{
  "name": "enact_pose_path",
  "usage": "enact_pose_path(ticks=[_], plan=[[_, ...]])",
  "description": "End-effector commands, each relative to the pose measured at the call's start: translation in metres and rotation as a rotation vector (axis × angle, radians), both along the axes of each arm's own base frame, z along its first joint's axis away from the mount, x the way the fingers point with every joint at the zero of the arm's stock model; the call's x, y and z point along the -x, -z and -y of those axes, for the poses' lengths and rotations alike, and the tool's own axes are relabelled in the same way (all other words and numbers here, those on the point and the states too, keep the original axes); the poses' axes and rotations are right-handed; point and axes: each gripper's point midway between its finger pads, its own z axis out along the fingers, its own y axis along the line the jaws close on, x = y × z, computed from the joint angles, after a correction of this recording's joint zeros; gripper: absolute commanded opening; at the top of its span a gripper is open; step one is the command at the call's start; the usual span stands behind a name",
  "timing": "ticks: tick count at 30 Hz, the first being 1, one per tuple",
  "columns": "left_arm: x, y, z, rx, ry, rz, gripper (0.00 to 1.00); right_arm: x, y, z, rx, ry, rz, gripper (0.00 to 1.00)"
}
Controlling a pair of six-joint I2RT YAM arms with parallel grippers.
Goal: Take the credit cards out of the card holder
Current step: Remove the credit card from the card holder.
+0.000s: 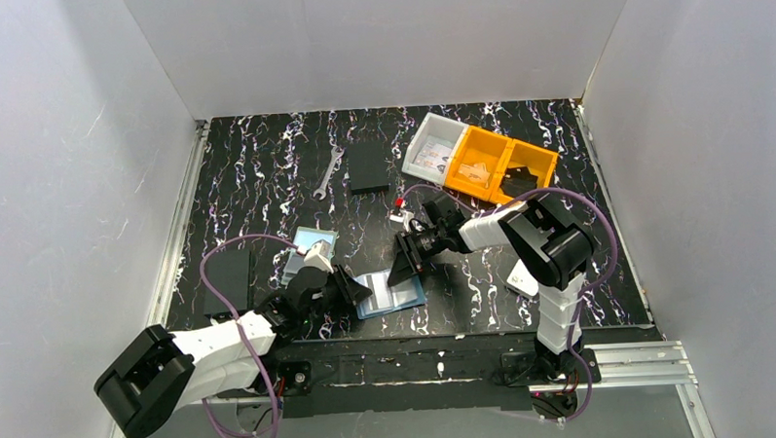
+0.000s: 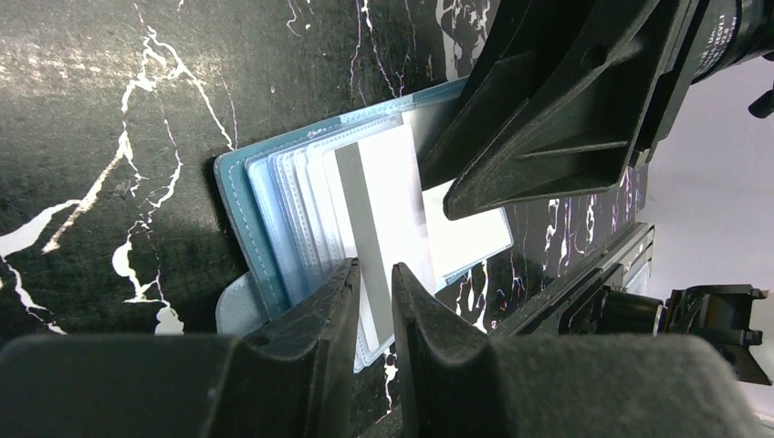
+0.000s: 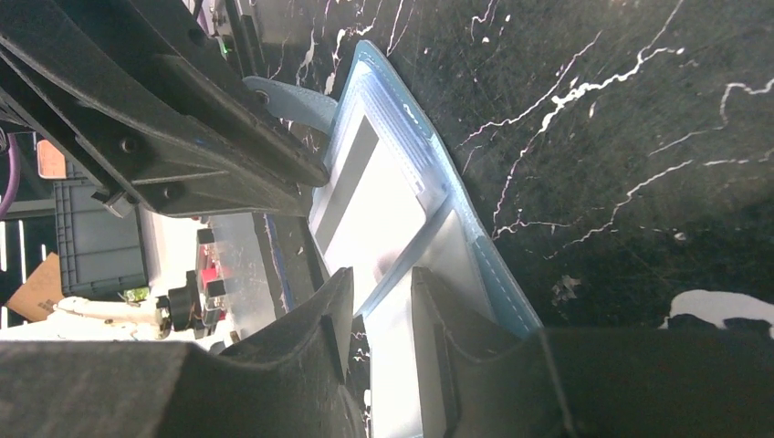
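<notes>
1. The card holder (image 1: 398,295) lies open on the desk (image 1: 265,165), low in the middle of the top view, with its clear pockets facing up.
2. The left tool (image 1: 353,286) is at the holder's left edge and the right tool (image 1: 405,265) at its upper edge. The two tools are close together.
3. In the left wrist view, the left tool's fingers (image 2: 333,306) stand a narrow gap apart at the bottom of the frame, over the holder's near edge. Pocket plastic shows in the gap, and I cannot tell whether they pinch it.
4. One credit card (image 2: 388,173), pale with a grey stripe, sits inside a clear pocket. The right tool covers its upper right part.
5. In the right wrist view, the right tool's fingers (image 3: 333,315) are also narrowly apart. A clear page of the holder shows between them. I cannot tell whether they grip it.
6. A second card holder lies flat on the desk, left of the first and just above the left tool. It is pale blue and grey.
7. A wrench (image 1: 330,172) and a black rectangle (image 1: 368,166) lie in the upper middle of the top view.
8. A second black rectangle (image 1: 228,280) lies at the left.
9. A grey bin (image 1: 443,122) and orange bins (image 1: 502,166) sit at the upper right.
10. A white box (image 1: 521,279) lies beside the right arm.
</notes>
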Motion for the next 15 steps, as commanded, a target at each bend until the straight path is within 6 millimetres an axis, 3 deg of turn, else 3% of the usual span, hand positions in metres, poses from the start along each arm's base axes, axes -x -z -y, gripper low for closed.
enact_pose_path(ticks=[1,15], plan=[[-0.004,0.003,0.0,-0.018,-0.022,-0.025,0.18,0.0,0.0,-0.004,-0.011,-0.012,-0.01,0.4],[0.008,0.04,-0.016,-0.1,-0.109,-0.201,0.07,0.001,0.012,-0.003,0.032,0.037,-0.08,0.42]])
